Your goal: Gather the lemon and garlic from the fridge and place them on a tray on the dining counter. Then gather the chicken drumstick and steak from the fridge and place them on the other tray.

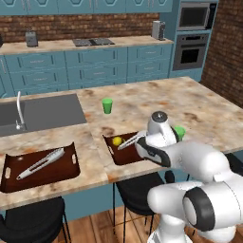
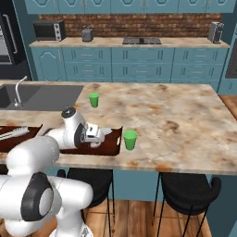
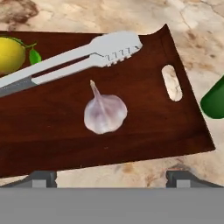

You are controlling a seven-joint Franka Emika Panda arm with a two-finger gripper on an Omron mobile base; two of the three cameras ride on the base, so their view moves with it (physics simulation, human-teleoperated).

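Both garlic (image 3: 105, 114) & lemon (image 3: 9, 54) on tray (image 3: 144, 131); end effector (image 3: 111, 178) open.

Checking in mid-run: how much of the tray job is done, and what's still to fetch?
Done: the lemon and garlic both lie on the dark tray beside the tongs. In hand: nothing; the end effector hovers open above the garlic. Left: the drumstick and steak; the other tray near the sink holds just tongs.
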